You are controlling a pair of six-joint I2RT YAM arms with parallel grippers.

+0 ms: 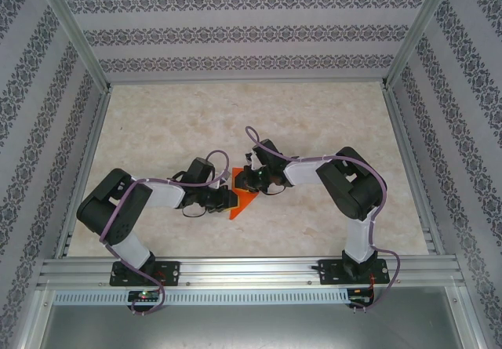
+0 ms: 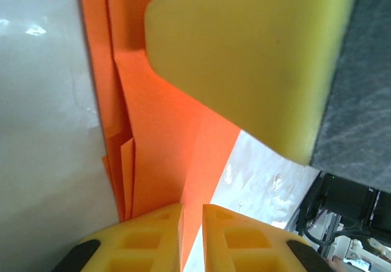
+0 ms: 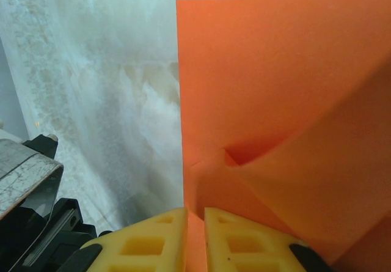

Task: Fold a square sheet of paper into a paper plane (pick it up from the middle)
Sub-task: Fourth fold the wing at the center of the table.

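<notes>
The orange sheet of paper [image 1: 241, 201] is folded into several layers and lying on the table between the two arms, its pointed end towards the near edge. My left gripper [image 1: 227, 200] is slightly open at its left side. In the left wrist view the yellow fingertips [image 2: 160, 229] are slightly apart at a paper edge [image 2: 159, 137], with stacked folds to the left. My right gripper [image 1: 251, 181] is slightly open at the upper right part. Seen from the right wrist, my right gripper [image 3: 195, 229] is at the paper [image 3: 275, 76] beside a creased pocket. A right finger [image 2: 244, 58] looms over the paper in the left wrist view.
The marble-patterned table [image 1: 235, 121] is walled by patterned panels [image 1: 235, 27] at the back and both sides. An aluminium rail [image 1: 251, 270] runs along the near edge with both arm bases on it.
</notes>
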